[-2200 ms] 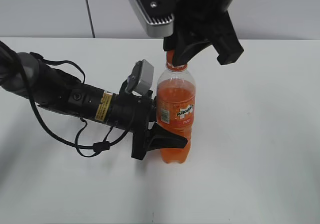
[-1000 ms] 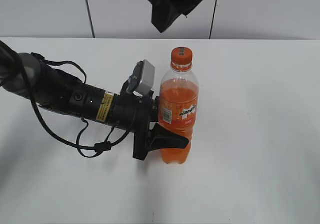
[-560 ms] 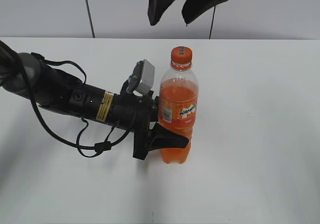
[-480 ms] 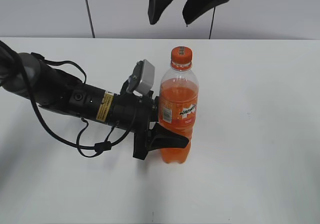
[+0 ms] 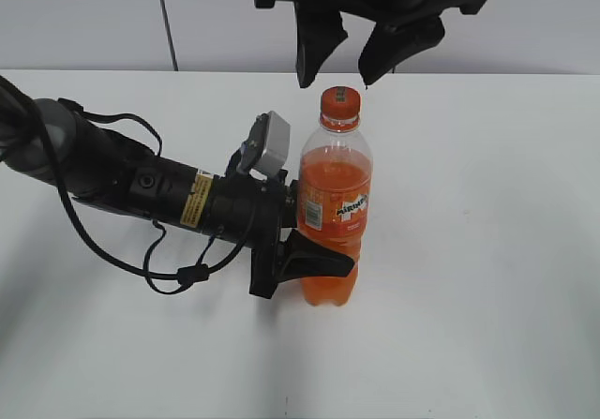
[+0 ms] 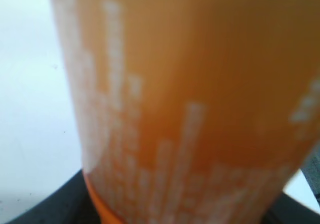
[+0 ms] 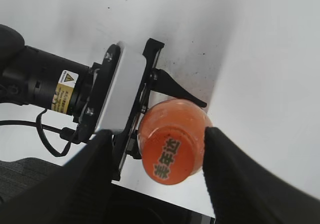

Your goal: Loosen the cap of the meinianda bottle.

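Two fingers of the right gripper point(image 5: 339, 58) are standing apart, just above the cap point(image 5: 340, 107), one on each side of it and not touching it; in the right wrist view they are framing the cap point(image 7: 172, 158) from both sides. The left gripper point(image 5: 300, 250) is clamping the lower body of the bottle point(image 5: 333, 213), which is standing upright on the white table point(image 5: 487, 250); the left wrist view is showing only the blurred orange wall of the bottle point(image 6: 190, 98) between dark jaws.

I am judging that the bottle is quite full, so it is rather heavy, and its thin plastic wall is probably giving a little under pressure. The cap is small and stiff, and its ribbed edge is the best place for taking hold. The smooth label area is likely slippery, so the clamp should be holding firmly during the twist.
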`<state>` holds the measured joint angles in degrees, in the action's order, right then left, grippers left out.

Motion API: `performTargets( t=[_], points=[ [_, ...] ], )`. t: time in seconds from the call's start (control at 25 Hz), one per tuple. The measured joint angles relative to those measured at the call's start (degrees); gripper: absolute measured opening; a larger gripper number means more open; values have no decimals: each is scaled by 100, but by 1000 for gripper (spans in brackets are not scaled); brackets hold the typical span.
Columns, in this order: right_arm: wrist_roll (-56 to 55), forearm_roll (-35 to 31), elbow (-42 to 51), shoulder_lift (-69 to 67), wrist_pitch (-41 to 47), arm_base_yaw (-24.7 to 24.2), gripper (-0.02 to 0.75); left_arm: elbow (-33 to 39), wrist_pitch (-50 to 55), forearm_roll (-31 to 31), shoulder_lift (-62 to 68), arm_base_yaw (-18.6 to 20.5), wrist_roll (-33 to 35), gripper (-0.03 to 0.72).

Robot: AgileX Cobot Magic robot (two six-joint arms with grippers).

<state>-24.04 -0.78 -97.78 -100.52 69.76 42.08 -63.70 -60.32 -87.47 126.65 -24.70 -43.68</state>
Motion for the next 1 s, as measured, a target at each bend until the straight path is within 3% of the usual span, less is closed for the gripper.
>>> performTargets(
  t=[1.0],
  points=[
    [1,78,286,-79,4,0,409,0,0,17,0,0,-30,399]
  ],
)
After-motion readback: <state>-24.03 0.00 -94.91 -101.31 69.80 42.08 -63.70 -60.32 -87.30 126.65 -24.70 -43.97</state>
